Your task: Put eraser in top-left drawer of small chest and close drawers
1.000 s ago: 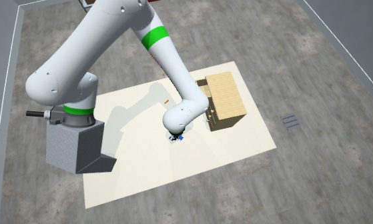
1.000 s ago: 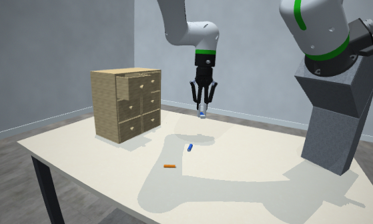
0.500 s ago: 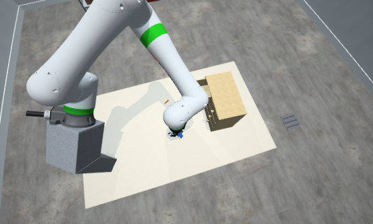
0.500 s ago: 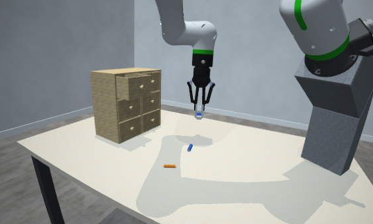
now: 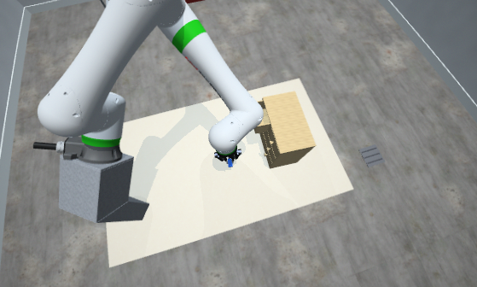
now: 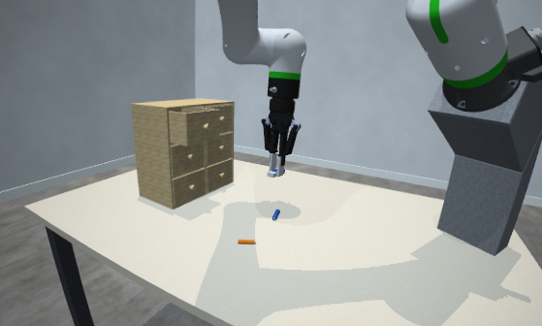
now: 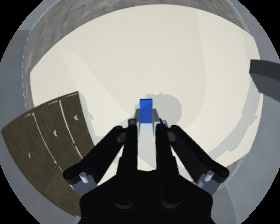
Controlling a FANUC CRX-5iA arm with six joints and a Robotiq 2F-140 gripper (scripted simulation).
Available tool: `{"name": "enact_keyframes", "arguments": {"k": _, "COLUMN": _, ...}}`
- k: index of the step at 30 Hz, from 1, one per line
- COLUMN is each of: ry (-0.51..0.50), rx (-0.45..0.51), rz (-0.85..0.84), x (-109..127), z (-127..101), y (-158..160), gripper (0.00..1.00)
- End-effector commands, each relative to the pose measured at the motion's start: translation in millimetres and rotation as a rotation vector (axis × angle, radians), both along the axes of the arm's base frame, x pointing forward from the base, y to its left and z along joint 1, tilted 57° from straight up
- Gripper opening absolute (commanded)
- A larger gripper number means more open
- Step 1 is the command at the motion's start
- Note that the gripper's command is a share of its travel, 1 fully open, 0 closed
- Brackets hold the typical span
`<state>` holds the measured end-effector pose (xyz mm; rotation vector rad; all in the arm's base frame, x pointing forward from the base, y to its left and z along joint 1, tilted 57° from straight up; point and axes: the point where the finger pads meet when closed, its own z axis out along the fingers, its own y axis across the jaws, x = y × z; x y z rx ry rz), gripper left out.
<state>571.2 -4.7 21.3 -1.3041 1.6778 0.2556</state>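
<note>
Here the wood-grained small chest (image 6: pixel 153 150), a boxy block, stands on the matte cream table (image 6: pixel 127 243), its top left drawer (image 6: pixel 202 127) pulled out. The hand (image 6: pixel 275 173) pinches the eraser (image 7: pixel 147 111), a small white-and-blue block, aloft right of the chest.

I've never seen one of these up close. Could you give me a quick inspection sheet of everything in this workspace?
Surface: cream table, arm's shadow across it.
Job's things: eraser in the hand, lifted off the table; chest upright, top-left drawer pulled partway out, other drawers in.
Clutter: small blue piece and orange stick lying on the table.
Hand: shut on the eraser, pointing down, beside the chest.
Cables: black plug at the arm's base.
Surroundings: grey walls, floor grate.
</note>
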Motion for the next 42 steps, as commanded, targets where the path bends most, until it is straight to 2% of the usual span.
{"name": "enact_keyframes", "arguments": {"k": 1, "ry": 0.215, "rx": 0.118, "rz": -0.133, "x": 2.3, "z": 15.9, "y": 11.3, "gripper": 0.11}}
{"name": "enact_keyframes", "arguments": {"k": 15, "ry": 0.587, "rx": 0.447, "rz": -0.45, "x": 4.5, "z": 61.7, "y": 46.8, "gripper": 0.11}}
{"name": "enact_keyframes", "arguments": {"k": 17, "ry": 0.587, "rx": 0.447, "rz": -0.45, "x": 4.5, "z": 61.7, "y": 46.8, "gripper": 0.11}}
{"name": "enact_keyframes", "arguments": {"k": 18, "ry": 0.672, "rx": 0.509, "rz": -0.516, "x": 4.4, "z": 66.6, "y": 50.6, "gripper": 0.11}}
{"name": "enact_keyframes", "arguments": {"k": 21, "ry": 0.741, "rx": 0.584, "rz": -0.577, "x": 3.8, "z": 79.3, "y": 60.7, "gripper": 0.11}}
{"name": "enact_keyframes", "arguments": {"k": 29, "ry": 0.965, "rx": 0.757, "rz": -0.755, "x": 2.3, "z": 96.1, "y": 74.1, "gripper": 0.11}}
{"name": "enact_keyframes", "arguments": {"k": 42, "ry": 0.988, "rx": 0.777, "rz": -0.773, "x": 1.8, "z": 98.9, "y": 75.7, "gripper": 0.11}}
